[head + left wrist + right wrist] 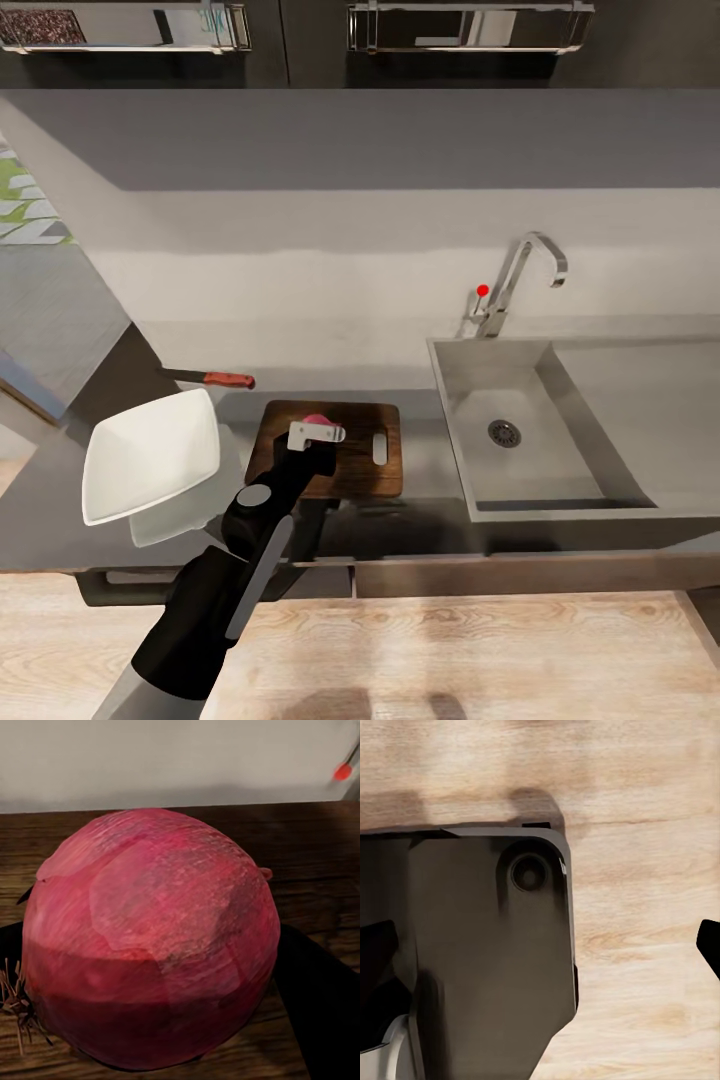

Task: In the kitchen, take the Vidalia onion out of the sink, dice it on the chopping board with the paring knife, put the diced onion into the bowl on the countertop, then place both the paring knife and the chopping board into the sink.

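Note:
The pinkish-red Vidalia onion rests on the brown chopping board, near the board's far edge. My left gripper reaches over the board from the front and is shut on the onion. In the left wrist view the onion sits on the wood grain with dark fingers hugging both its sides. The paring knife lies on the countertop behind the white bowl. The sink is to the right, its basin bare. My right gripper hangs open above the wooden floor.
A chrome faucet with a small red knob stands behind the sink. The drainboard stretches to the right. Dark wall cabinets hang above. The robot's dark base shows in the right wrist view.

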